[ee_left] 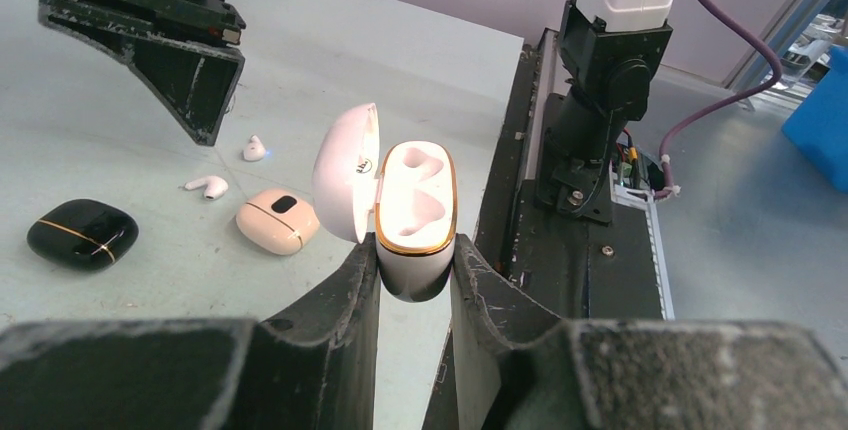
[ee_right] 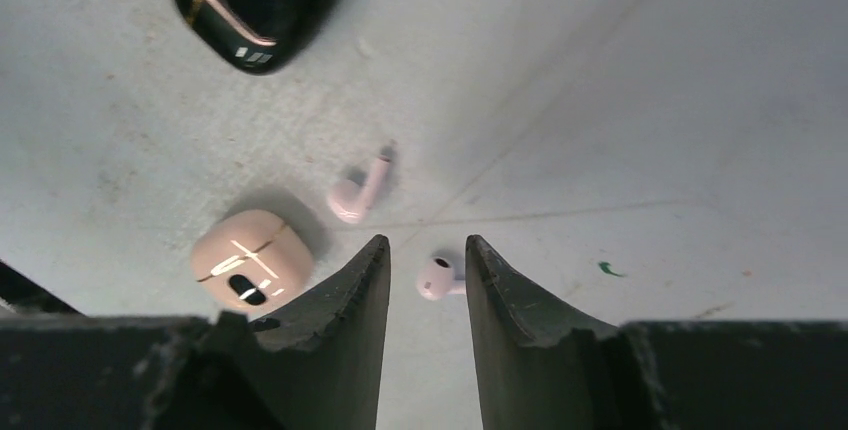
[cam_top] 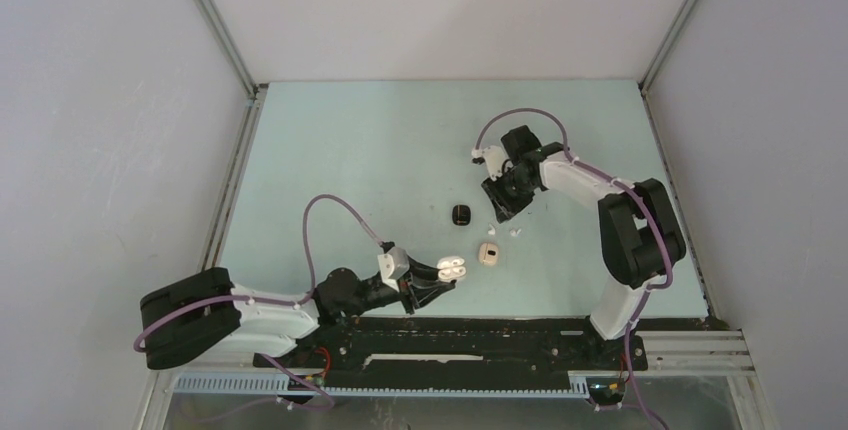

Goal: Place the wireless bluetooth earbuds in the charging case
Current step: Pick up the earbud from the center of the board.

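Broadly, the pale blue-green tabletop point(cam_top: 350, 150) carries the loose pieces. The left hand point(ee_left: 416, 260) grips the base of a white charging case with a gold rim point(ee_left: 415, 200), lid open, both sockets empty. The right hand point(ee_right: 425, 242), narrowly parted and empty, hangs above the tabletop. Under it lie a black pebble-shaped case point(ee_right: 255, 0), a beige case point(ee_right: 250, 260), a tiny whitish plastic earbud point(ee_right: 436, 277) below the gap between its fingers, and a second earbud point(ee_right: 358, 190) nearby.

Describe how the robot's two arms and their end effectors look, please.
The left arm and right arm have white shells with black joints, and a purple cable loops along each. The left end effector and right end effector each have two black, wedge-shaped fingers with scuffed edges.
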{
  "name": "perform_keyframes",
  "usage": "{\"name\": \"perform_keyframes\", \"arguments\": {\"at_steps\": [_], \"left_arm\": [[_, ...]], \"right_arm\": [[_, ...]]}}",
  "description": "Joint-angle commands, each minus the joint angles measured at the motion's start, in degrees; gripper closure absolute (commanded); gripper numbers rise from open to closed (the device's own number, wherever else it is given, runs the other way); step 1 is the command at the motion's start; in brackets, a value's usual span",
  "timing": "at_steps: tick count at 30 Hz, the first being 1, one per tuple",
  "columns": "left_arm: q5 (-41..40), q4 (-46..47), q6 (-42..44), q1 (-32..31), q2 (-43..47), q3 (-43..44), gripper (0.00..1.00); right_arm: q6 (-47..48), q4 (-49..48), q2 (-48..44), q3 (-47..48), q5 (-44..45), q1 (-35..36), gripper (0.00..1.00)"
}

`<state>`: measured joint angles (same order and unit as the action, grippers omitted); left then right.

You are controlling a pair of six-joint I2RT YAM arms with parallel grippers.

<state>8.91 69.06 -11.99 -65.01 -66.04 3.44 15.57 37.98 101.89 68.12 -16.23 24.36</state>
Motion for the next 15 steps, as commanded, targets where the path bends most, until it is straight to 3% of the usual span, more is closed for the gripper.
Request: {"name": "perform_keyframes", "arguments": {"at_steps": [1, 15], "left_arm": [[-1.4, 0.7, 1.0, -0.2, 1.6, -1.1, 1.00], [-1.8, 0.5, 0.6, -0.2, 2.9, -1.6, 1.00]], "right_arm": [[1.1, -1.0, -2.2, 0.7, 2.4, -3.5, 0.64], [5.2, -0.8, 3.5, 0.1, 8.5, -5.4, 0.64]]}}
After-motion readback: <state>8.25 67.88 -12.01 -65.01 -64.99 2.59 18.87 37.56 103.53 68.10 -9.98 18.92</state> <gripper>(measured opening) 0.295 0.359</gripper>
